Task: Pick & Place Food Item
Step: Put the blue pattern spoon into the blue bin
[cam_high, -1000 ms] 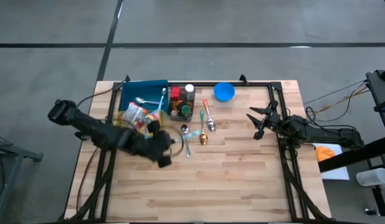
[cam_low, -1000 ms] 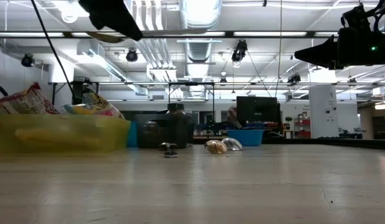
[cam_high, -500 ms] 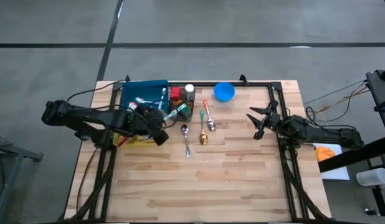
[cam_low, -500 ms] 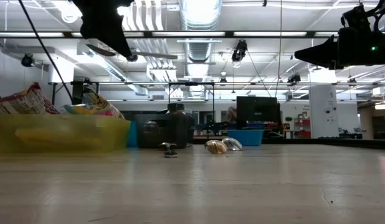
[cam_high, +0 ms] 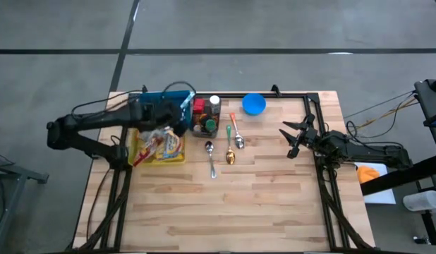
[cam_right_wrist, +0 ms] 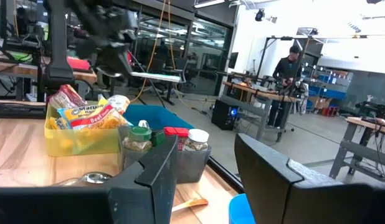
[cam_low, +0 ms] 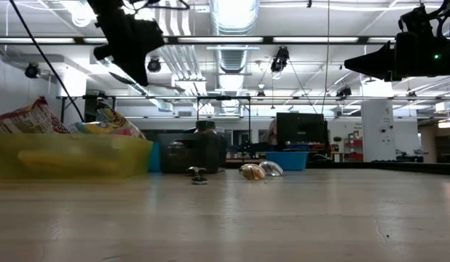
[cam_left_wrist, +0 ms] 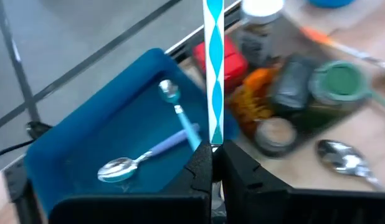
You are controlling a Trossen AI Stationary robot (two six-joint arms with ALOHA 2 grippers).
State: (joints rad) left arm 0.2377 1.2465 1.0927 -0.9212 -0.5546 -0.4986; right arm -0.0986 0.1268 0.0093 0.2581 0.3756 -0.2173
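A: Holding what, the left gripper [cam_left_wrist: 212,163] above the blue rectangular plastic tray [cam_high: 153,103]?

B: Its fingers are clamped on a thin flat utensil with blue and white stripes [cam_left_wrist: 213,68], which points out over the tray's edge.

A: And the food items?

B: Snack packets [cam_high: 159,141] lie in the yellow translucent bin [cam_high: 141,156], just beside the tray.

A: The right gripper [cam_high: 291,139]?

B: Far from the tray, at the wooden table's [cam_high: 260,197] opposite edge, fingers parted, holding nothing.

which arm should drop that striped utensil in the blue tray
Left. The left gripper is already shut on the striped utensil above the blue tray; the right gripper waits at the table's far side.
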